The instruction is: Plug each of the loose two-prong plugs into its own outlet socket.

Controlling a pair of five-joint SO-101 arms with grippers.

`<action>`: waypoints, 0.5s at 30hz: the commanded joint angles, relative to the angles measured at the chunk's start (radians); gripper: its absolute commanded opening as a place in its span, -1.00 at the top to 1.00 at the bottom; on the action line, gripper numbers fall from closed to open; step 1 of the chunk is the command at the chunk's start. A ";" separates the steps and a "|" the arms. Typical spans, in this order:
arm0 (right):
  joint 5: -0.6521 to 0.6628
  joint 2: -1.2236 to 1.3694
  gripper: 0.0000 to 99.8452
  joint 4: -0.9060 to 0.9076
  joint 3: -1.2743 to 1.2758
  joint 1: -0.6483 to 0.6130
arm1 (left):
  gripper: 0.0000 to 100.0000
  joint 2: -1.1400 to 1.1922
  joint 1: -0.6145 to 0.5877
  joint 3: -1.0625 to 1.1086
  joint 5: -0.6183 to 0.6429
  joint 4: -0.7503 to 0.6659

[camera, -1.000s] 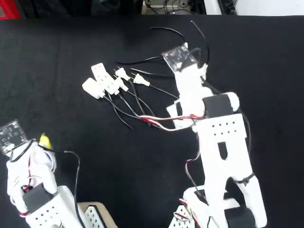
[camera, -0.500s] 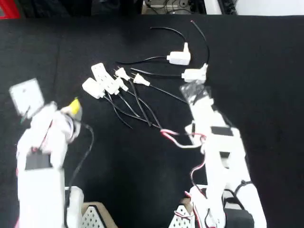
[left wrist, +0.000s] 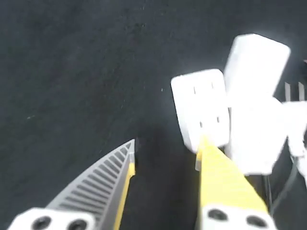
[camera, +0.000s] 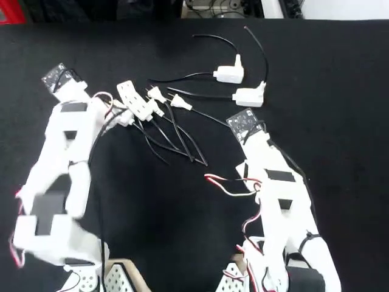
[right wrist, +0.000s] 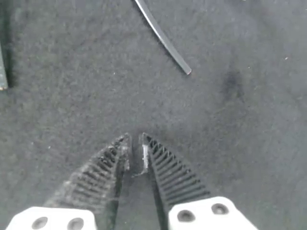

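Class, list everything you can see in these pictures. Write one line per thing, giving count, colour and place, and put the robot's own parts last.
table: one, black cover, under everything.
outlet sockets: at least two, white, clustered towards the far left of the table, beside the left arm.
small two-prong plugs: at least two, white, loose just right of the sockets.
outlet sockets with plugs already in them: two, white, farther right, beyond the right arm.
cords: several, black, trailing from the plugs and sockets across the middle.
left arm: one, white, at the left.
right arm: one, white, at the right.
left end effector: one, yellow and grey, open, beside a socket.
right end effector: one, dark grey, shut, over bare cloth.
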 commanded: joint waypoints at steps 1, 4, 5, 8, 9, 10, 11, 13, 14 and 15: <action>0.009 -0.019 0.94 -0.021 -0.002 0.011 | 0.56 0.115 0.018 -0.199 0.078 0.029; 0.009 -0.019 0.94 -0.023 -0.002 0.011 | 0.56 0.153 0.021 -0.285 0.109 0.069; 0.009 -0.019 0.94 -0.023 -0.002 0.011 | 0.56 0.161 0.025 -0.306 0.109 0.077; 0.009 -0.019 0.94 -0.023 -0.002 0.011 | 0.56 0.187 0.038 -0.349 0.133 0.080; 0.009 -0.019 0.94 -0.023 -0.002 0.011 | 0.56 0.198 0.042 -0.357 0.147 0.074; 0.009 -0.019 0.94 -0.023 -0.002 0.011 | 0.56 0.215 0.048 -0.367 0.164 0.071; 0.009 -0.019 0.94 -0.023 -0.002 0.011 | 0.56 0.236 0.050 -0.381 0.175 0.066; 0.009 -0.019 0.94 -0.023 -0.002 0.011 | 0.56 0.293 0.047 -0.414 0.186 0.063; 0.009 -0.019 0.94 -0.023 -0.001 0.011 | 0.56 0.325 0.044 -0.437 0.186 0.068; 0.009 -0.019 0.94 -0.023 -0.001 0.011 | 0.56 0.358 0.041 -0.460 0.186 0.069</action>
